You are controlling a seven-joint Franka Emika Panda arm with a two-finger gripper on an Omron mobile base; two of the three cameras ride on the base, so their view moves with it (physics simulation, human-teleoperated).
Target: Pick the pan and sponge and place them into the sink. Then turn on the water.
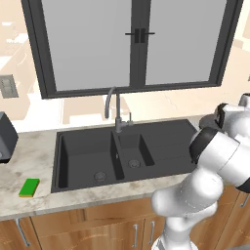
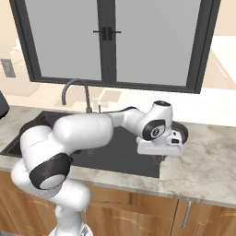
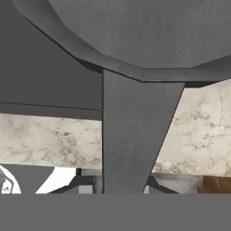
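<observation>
Matte black, the sink [image 1: 83, 156] fills the centre of the left base view. The pan [image 3: 149, 31] spans the hand view's top, its handle running down between the fingertips; the gripper [image 3: 122, 187] is clamped narrowly on it. The green sponge [image 1: 29, 187] lies lower left.

In the hand view the pan [image 3: 149, 27] runs off the top edge, and its handle [image 3: 131, 135] runs down between the claw [image 3: 122, 187] tips. In the right base view the arm covers most of the pan and part of the sink [image 2: 115, 152]. A dark appliance [image 1: 6, 136] is cut off by the left edge.
</observation>
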